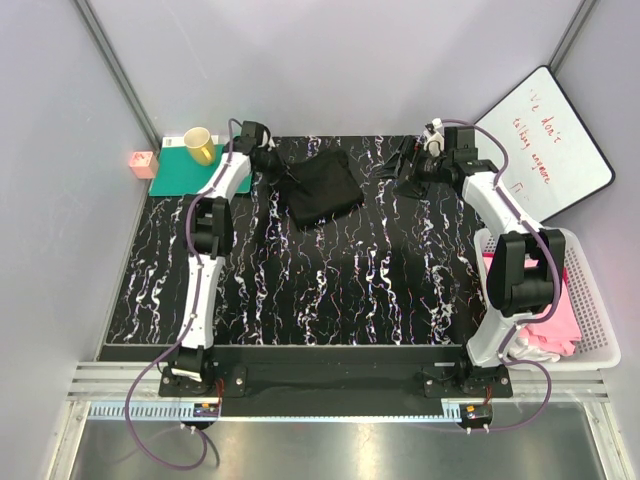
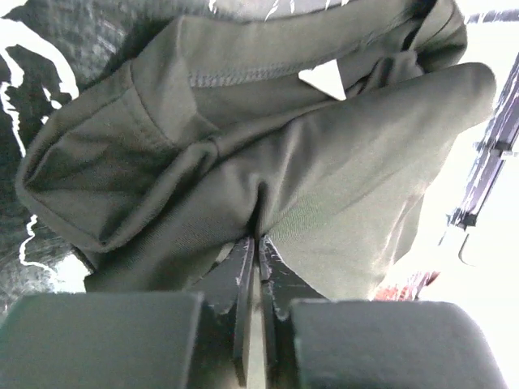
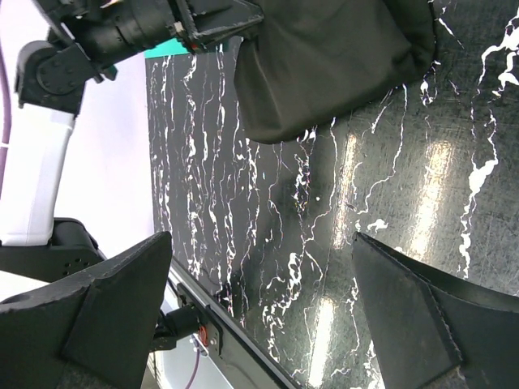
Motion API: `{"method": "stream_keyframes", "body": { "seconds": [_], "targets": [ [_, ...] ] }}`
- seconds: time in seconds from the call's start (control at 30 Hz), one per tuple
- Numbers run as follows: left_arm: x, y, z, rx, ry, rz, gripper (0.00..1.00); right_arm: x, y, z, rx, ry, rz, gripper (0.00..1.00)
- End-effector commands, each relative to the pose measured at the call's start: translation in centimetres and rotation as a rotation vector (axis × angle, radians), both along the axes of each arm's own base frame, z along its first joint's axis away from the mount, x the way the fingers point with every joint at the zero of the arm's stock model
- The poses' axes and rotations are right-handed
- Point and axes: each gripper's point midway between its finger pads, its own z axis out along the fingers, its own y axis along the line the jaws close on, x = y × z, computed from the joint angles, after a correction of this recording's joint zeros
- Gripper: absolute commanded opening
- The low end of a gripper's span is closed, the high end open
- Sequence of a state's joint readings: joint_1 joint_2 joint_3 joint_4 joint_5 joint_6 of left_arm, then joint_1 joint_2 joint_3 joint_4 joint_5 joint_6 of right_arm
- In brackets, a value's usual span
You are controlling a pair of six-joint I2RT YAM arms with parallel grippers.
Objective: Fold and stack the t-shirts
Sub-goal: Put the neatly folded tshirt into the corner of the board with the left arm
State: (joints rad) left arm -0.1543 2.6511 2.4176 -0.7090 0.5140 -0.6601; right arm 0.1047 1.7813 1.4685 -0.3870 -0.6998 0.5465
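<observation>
Cloth of the black t-shirt [image 2: 324, 178] sits pinched in the closed left end effector [image 2: 255, 241]; right end effector [image 3: 261, 247] gapes empty.

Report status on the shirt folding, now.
Left gripper shut on black t-shirt. Right gripper open above tabletop, off the cloth. Shirt folded into a compact rectangle. Yellow cup close by left gripper.

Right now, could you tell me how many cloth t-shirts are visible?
3: a folded black t-shirt on the marbled tabletop, pinched by the left gripper; a pink one and a white one in the white basket, where more may hide.
</observation>
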Motion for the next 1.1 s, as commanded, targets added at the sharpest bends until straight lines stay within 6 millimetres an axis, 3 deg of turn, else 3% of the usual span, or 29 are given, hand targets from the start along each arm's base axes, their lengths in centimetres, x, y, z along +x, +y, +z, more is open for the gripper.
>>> {"method": "stream_keyframes", "body": {
  "seconds": [0.0, 0.13, 0.17, 0.23, 0.33, 0.4, 0.6, 0.63, 0.7, 0.73, 0.8, 0.83, 0.87, 0.9, 0.93, 0.97, 1.0, 1.07],
  "targets": [
    [-1.5, -1.3, -0.7, -0.055, 0.038, -0.044, 0.03, -0.6, 0.4, 1.5, 0.013, -0.042, 0.028, 1.00],
    [-3.8, -1.0, -1.2, -0.033, 0.082, -0.064, 0.00, -0.8, 0.5, 1.0, 0.015, -0.029, 0.029, 1.00],
    [-5.0, -1.0, -2.2, -0.025, 0.120, -0.069, 0.02, -0.8, 0.4, 0.9, 0.017, -0.023, 0.028, 1.00],
    [-6.0, -1.4, -1.8, -0.030, 0.114, -0.108, 0.21, -1.0, 0.6, 0.7, 0.026, -0.011, 0.037, 1.00],
    [-6.4, -2.0, -0.1, 0.006, 0.049, -0.155, 0.00, -1.2, 0.7, 0.5, 0.030, -0.003, 0.043, 1.00],
    [-6.8, -1.9, 1.5, 0.013, 0.030, -0.153, 0.00, -1.4, 0.7, 0.3, 0.032, 0.000, 0.051, 1.00],
    [-10.8, -1.5, 1.9, 0.039, 0.086, -0.158, 0.00, -1.9, 0.8, -0.1, 0.035, 0.015, 0.059, 1.00],
    [-12.4, -1.5, 0.6, 0.049, 0.130, -0.166, 0.00, -1.9, 0.8, -0.2, 0.036, 0.017, 0.058, 1.00],
    [-14.0, -1.5, 0.9, 0.051, 0.147, -0.175, 0.00, -1.9, 0.8, -0.2, 0.039, 0.016, 0.064, 1.00],
    [-15.9, -1.5, -0.4, 0.057, 0.198, -0.180, 0.00, -1.9, 0.9, -0.1, 0.040, 0.015, 0.067, 1.00],
    [-17.4, -1.6, 0.3, 0.041, 0.197, -0.171, 0.00, -1.8, 0.9, -0.1, 0.042, 0.013, 0.069, 1.00],
    [-19.8, -1.1, -1.3, 0.039, 0.258, -0.161, 0.00, -1.8, 0.9, -0.2, 0.043, 0.016, 0.072, 1.00],
    [-20.1, -1.2, -0.1, 0.018, 0.216, -0.152, 0.00, -1.8, 1.0, -0.2, 0.047, 0.019, 0.075, 1.00],
    [-21.0, -1.0, -0.2, 0.016, 0.241, -0.123, 0.00, -1.8, 0.9, -0.2, 0.047, 0.018, 0.075, 1.00],
    [-23.2, -0.4, -1.5, 0.020, 0.297, -0.110, 0.00, -1.8, 1.0, -0.3, 0.048, 0.019, 0.078, 1.00],
    [-23.6, -0.3, -0.4, 0.016, 0.268, -0.100, 0.00, -1.8, 1.1, -0.4, 0.050, 0.024, 0.080, 1.00],
    [-25.3, 0.3, -1.3, 0.027, 0.313, -0.076, 0.00, -1.9, 1.1, -0.4, 0.050, 0.023, 0.082, 1.00],
    [-25.8, 1.2, 0.0, 0.024, 0.274, -0.041, 0.00, -1.9, 1.1, -0.4, 0.054, 0.024, 0.087, 1.00]
  ]
}}
